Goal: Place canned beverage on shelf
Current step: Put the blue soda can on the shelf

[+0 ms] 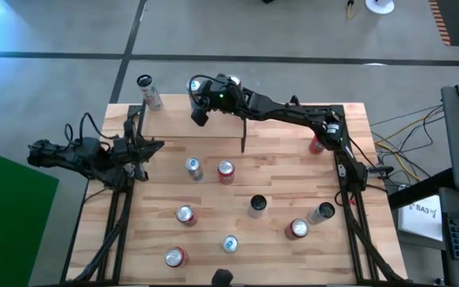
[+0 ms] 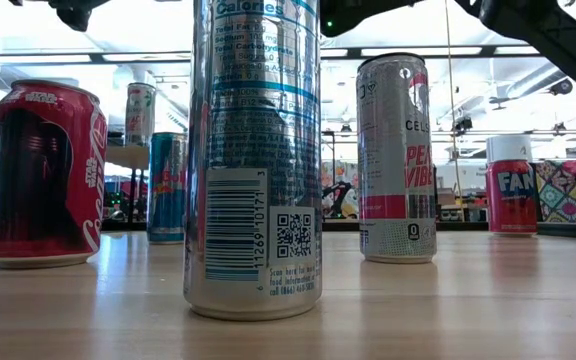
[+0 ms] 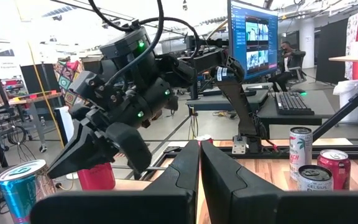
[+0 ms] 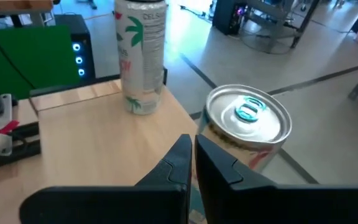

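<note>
The task looked partly done. The shelf (image 4: 86, 143), a pale wooden board at the far side of the counter (image 1: 277, 239), carried a tall white can (image 4: 140, 56) with a green palm print, standing upright close to the edge at the far left corner. A second can (image 4: 247, 118), silver-topped with a teal tab and orange-red print on its side, stood upright near the middle of the board's far edge. Its base was hidden behind the fingers, so whether it sat fully on the shelf could not be told.

The right gripper (image 4: 191, 140) hung just beside that second can with its fingers clenched together on nothing, so the can seemed to stand on its own. The left gripper (image 3: 199, 146) was clenched and empty too, waiting by the counter's left edge.

What was left, by the look of it, was the stock on the counter. Several cans stood upright and well apart there, among them a red one (image 1: 225, 171) near the middle and a silver one (image 1: 193, 167) just beside it. From the low view, a tall silver can (image 2: 255, 160) with a barcode stood nearest the camera, none of them touched by either arm
</note>
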Action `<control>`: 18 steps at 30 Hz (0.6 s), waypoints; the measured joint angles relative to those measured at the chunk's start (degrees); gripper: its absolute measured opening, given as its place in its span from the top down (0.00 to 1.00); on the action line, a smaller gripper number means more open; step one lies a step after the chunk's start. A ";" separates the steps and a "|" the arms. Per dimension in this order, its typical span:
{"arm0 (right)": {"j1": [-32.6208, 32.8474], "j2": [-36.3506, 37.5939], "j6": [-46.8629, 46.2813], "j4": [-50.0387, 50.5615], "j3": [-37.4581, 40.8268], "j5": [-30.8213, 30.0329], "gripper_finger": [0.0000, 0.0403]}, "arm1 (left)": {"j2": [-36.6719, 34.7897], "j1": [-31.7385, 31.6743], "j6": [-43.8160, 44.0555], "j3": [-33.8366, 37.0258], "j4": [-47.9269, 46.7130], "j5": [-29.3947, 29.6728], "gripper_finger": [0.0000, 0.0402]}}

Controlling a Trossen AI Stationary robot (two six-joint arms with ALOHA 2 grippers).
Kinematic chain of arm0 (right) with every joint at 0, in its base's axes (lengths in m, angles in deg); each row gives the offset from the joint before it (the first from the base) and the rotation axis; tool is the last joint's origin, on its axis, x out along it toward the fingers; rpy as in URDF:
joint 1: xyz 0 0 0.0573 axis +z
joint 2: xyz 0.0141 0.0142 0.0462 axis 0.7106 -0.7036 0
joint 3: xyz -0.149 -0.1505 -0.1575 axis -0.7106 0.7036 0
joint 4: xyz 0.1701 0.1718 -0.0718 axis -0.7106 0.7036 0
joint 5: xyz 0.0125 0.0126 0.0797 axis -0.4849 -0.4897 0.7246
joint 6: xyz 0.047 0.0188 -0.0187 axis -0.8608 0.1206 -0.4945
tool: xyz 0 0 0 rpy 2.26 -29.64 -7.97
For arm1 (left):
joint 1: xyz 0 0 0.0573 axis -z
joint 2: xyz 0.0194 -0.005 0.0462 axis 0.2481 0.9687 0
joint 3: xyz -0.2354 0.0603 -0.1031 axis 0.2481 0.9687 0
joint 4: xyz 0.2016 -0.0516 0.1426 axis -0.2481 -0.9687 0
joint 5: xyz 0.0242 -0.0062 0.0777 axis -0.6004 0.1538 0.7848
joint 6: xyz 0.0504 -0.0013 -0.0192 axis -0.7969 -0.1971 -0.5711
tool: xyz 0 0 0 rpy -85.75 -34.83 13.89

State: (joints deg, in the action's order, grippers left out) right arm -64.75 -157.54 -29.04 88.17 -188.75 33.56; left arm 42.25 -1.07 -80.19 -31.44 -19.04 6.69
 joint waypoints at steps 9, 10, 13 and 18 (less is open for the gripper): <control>-0.42 -0.71 -0.10 -0.07 0.00 -3.77 0.97 | 0.01 0.00 0.00 0.00 0.00 0.00 1.00; -0.43 -0.71 -0.09 -0.07 0.00 -3.92 0.97 | -0.01 -0.01 0.00 0.00 0.00 0.00 1.00; -0.37 -0.71 -0.09 0.00 0.00 -3.97 0.97 | 0.01 -0.02 -0.01 0.00 -0.02 0.00 1.00; 0.85 -0.71 -0.09 0.40 0.00 -3.99 0.97 | 0.01 -0.02 -0.02 0.00 -0.02 0.00 1.00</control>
State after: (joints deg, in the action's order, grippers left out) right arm -63.90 -158.26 -29.13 88.57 -188.75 29.57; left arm 42.26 -1.09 -80.21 -31.44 -19.06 6.69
